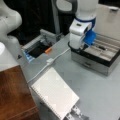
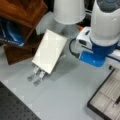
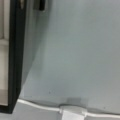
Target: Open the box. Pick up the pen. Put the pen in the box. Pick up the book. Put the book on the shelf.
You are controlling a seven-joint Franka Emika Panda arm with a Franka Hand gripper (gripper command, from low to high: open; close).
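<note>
The box (image 1: 100, 62) stands open at a front view's right, its lid (image 1: 110, 20) raised behind it. The pen (image 1: 101, 47) lies in one of its beige compartments, and shows again as the pen (image 2: 116, 101) in the box (image 2: 106, 98). My gripper (image 1: 79, 45) hangs over the box's left end, its fingers hidden by the white and blue hand. The white spiral-bound book (image 1: 55, 92) lies on the grey table, apart from the gripper; in a front view the book (image 2: 50, 51) sits beside the reddish-brown shelf (image 2: 22, 11). The shelf (image 1: 13, 95) is at lower left.
A dark open recess (image 1: 37, 50) with an orange piece (image 1: 48, 50) sits behind the book. A white cable (image 1: 47, 63) runs across the table and also shows as the cable (image 3: 72, 112) in the wrist view. Metal clips (image 2: 37, 75) stick out under the book.
</note>
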